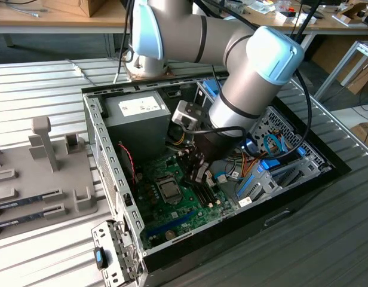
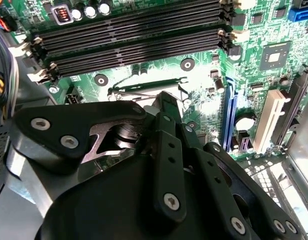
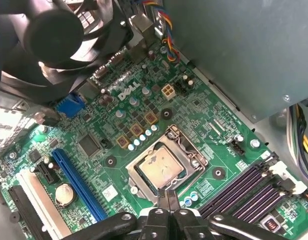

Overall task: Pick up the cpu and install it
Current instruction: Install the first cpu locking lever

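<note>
Just beyond the gripper's [image 3: 169, 200] two black fingertips, which stand pressed together with nothing between them, the cpu [image 3: 161, 169] lies flat in its socket: a small square chip with a dull, silvery-tan metal top, framed by the socket's [image 3: 194, 150] bright steel bracket. The closed tips hang beside the chip; whether they touch it cannot be told. Beside the gripper run long, narrow black memory slots [image 3: 246, 187], ridged and parallel. Farther out, past the chip, a glossy blue expansion slot [image 3: 76, 182] crosses the green motherboard [image 3: 204, 120], which is speckled with tiny round capacitors. In the exterior view the arm [image 1: 244, 84], smooth grey tube with pale blue caps, reaches down into the open metal computer case [image 1: 106, 167], next to the boxy grey power supply [image 1: 139, 113].
</note>
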`<state>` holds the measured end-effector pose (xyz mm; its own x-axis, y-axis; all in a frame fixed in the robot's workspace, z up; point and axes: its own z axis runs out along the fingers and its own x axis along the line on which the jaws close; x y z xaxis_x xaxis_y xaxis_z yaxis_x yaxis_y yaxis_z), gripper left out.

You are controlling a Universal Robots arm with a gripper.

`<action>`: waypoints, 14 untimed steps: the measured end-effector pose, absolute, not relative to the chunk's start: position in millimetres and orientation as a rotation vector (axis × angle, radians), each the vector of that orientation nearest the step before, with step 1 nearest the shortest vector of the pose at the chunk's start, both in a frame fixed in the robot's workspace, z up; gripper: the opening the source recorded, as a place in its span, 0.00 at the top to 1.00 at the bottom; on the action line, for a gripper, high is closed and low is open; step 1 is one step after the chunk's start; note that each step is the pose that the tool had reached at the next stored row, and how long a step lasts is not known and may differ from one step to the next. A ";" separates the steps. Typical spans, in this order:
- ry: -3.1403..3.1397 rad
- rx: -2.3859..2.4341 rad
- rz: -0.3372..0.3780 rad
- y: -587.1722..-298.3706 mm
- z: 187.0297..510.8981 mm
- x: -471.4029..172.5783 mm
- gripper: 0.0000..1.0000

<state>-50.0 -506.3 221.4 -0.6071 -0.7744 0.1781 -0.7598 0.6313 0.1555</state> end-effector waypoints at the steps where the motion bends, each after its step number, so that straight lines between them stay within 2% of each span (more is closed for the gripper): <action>1: -2.626 1.255 -0.094 -507.0 220.9 -49.8 0.89; 14: -2.621 1.261 -0.094 -509.5 211.4 -41.8 0.89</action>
<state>-41.8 -509.5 211.4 -0.6028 -0.7775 0.1792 -0.7627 0.6275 0.1566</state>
